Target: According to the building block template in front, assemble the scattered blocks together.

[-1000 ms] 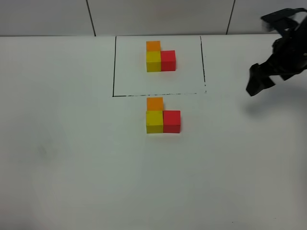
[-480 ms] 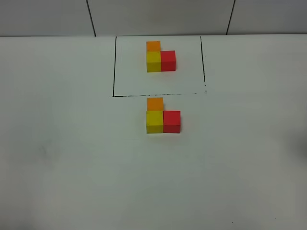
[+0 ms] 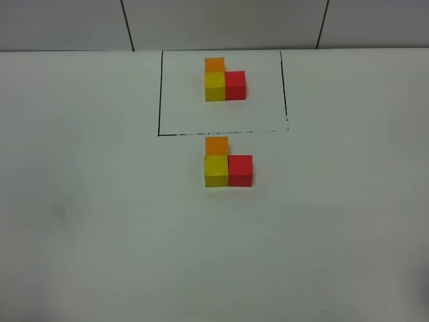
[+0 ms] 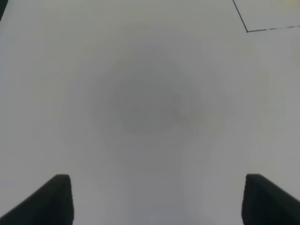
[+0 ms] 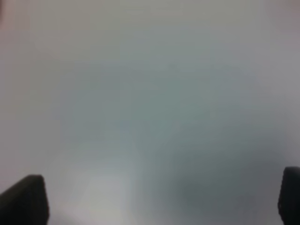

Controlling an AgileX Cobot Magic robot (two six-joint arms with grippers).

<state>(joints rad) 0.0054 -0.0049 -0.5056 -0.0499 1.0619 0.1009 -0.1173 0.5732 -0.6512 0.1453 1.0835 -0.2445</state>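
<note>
a: three loose cubes sit just outside the near edge of the drawn black rectangle: orange cube behind, yellow cube in front of it and touching, red cube touching the yellow one's right side. together they copy the building block template inside the frame, which shows the same l shape.

b: so which step are you on?

a: by the look of it, the assembly is done. your next move, if any, is only a check that the faces are flush; i'd judge nothing needs regrasping.

b: and the grippers?

a: neither shows in the high view. the left gripper has its fingertips wide apart over bare white table, holding nothing, with a corner of the black line at the edge of its view. the right gripper is also spread wide and empty, over blurred table.

b: what changed?

a: a second ago the right arm was in the high view at the right edge, beside the frame; now it's gone from that view. the cubes haven't shifted.
</note>
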